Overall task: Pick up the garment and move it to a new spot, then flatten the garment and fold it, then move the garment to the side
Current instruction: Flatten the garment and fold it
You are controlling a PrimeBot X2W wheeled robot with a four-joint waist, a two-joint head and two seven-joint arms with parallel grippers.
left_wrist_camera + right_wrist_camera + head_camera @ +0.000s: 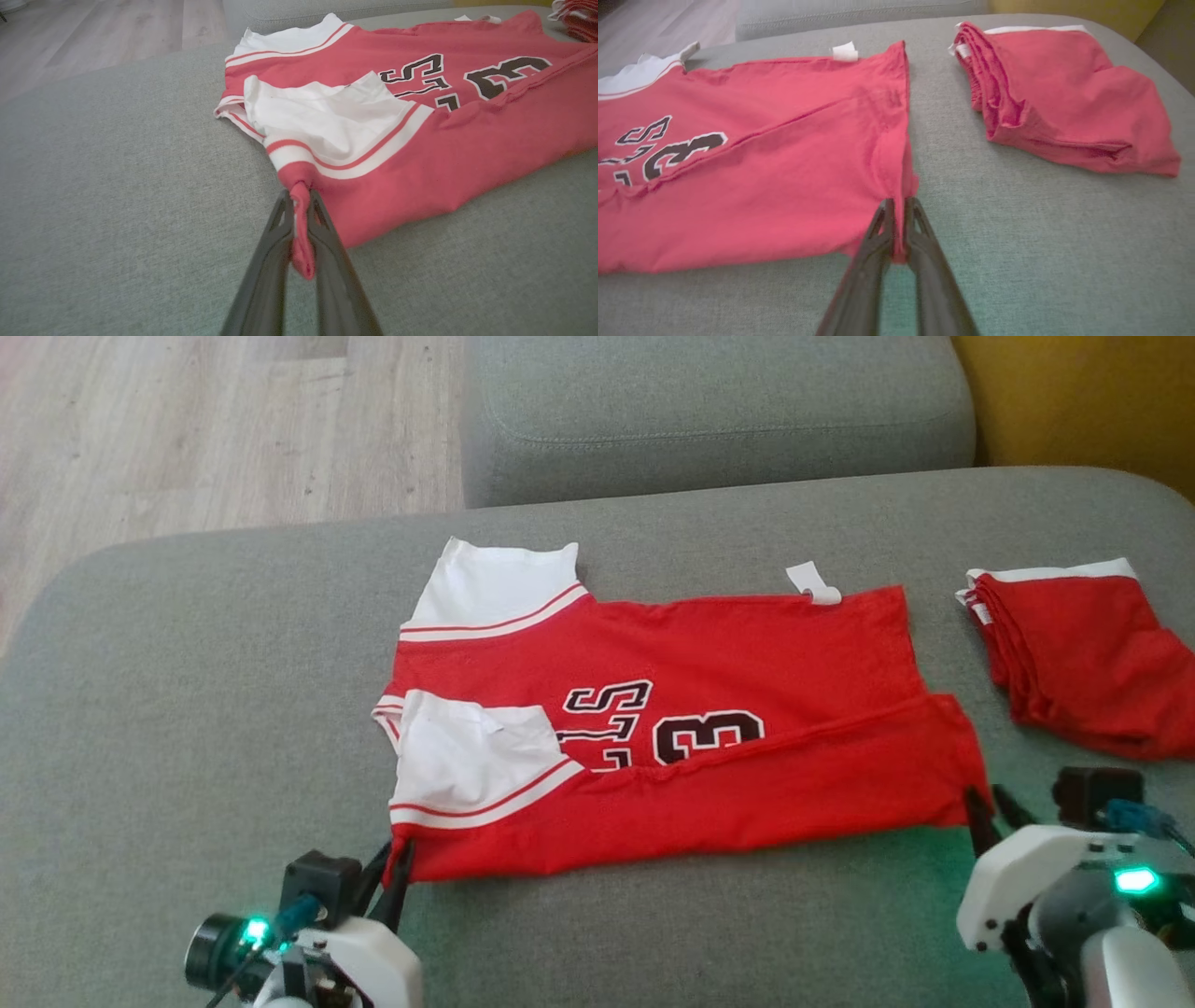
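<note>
The garment [747, 653] is a red jersey with white sleeves and black lettering. It lies spread on the grey cushion [187, 709], its near long edge folded up over the print. My left gripper [397, 854] is shut on the near left corner, and red cloth is bunched between its fingers in the left wrist view [299, 196]. At the near right corner my right gripper [990, 798] pinches the hem, with a strip of cloth showing between its fingers in the right wrist view [899, 203]. Both pinched corners rest low on the cushion.
A second red garment [1083, 653], folded, lies at the cushion's right edge, a hand's width from the jersey. Behind stands another grey cushion [709, 411]. Wooden floor [187, 429] is at the far left and a yellow wall [1074, 392] at the far right.
</note>
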